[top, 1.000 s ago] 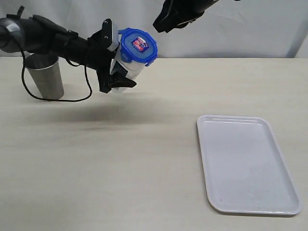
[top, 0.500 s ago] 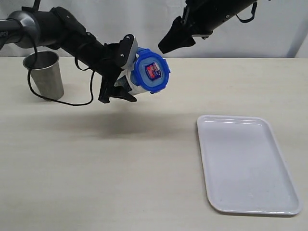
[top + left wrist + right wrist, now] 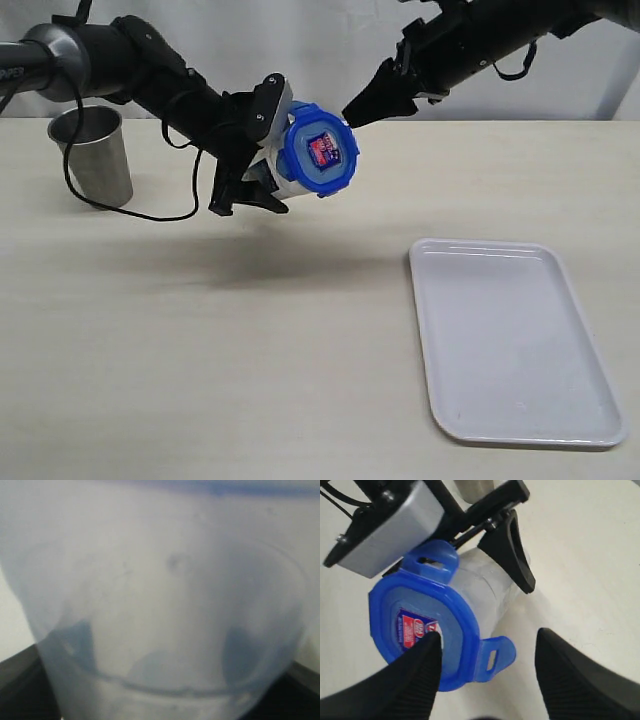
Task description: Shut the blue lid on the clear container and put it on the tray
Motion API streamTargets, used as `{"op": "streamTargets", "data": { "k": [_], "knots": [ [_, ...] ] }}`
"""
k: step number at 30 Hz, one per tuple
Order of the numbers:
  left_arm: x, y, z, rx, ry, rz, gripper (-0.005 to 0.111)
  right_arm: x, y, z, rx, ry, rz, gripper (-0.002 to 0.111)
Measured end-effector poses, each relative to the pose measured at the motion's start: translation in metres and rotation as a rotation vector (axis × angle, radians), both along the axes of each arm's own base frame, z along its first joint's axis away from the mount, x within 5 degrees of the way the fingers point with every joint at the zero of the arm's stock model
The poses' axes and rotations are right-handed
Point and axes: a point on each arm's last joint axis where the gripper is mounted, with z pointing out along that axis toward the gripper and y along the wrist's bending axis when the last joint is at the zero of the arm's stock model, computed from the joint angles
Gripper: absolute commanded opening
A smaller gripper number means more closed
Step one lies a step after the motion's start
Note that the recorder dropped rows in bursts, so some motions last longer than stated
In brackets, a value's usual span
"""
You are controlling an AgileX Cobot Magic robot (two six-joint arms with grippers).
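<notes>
Right gripper (image 3: pixel 358 110) swung in beside the blue lid (image 3: pixel 320 150), upper centre, jaws released; left gripper (image 3: pixel 258 150) grasps the clear container (image 3: pixel 277 180). Tabs look unlatched: snap them next.

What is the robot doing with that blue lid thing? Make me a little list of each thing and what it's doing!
left gripper: shut on the container, holding it tilted in the air
container: above the table, not on the tray
lid: blue, sitting on the container's mouth, tabs sticking out
right gripper: open, right next to the lid
tray: white, flat on the table, away from the container
cup: grey metal, upright on the table near the left arm
</notes>
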Motion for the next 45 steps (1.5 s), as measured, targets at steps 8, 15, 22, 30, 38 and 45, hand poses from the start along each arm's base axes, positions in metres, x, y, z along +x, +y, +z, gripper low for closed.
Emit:
{"op": "streamTargets", "data": {
  "k": [8,15,22,30,38,45],
  "knots": [
    [0.0,0.0,0.0,0.004,-0.003,0.001,0.0,0.009,0.002,-0.028,0.039,0.09,-0.024,0.042],
    [0.001,0.002,-0.001,0.013,-0.008,0.002,0.0,0.004,0.019,-0.029,0.039,0.103,0.004,0.048],
    [0.0,0.005,-0.004,0.025,0.005,-0.007,0.0,-0.003,0.03,-0.042,0.009,0.13,0.028,0.051],
    [0.003,0.007,-0.004,-0.015,0.006,0.03,0.0,-0.005,0.03,-0.045,0.018,0.116,0.032,0.038],
    [0.004,0.009,-0.003,-0.017,0.007,0.037,0.0,-0.004,0.031,-0.045,0.055,0.086,0.058,0.035],
    [0.003,0.011,-0.004,-0.005,0.012,0.025,0.0,-0.006,0.04,-0.047,0.033,0.057,0.087,0.024]
  ]
}}
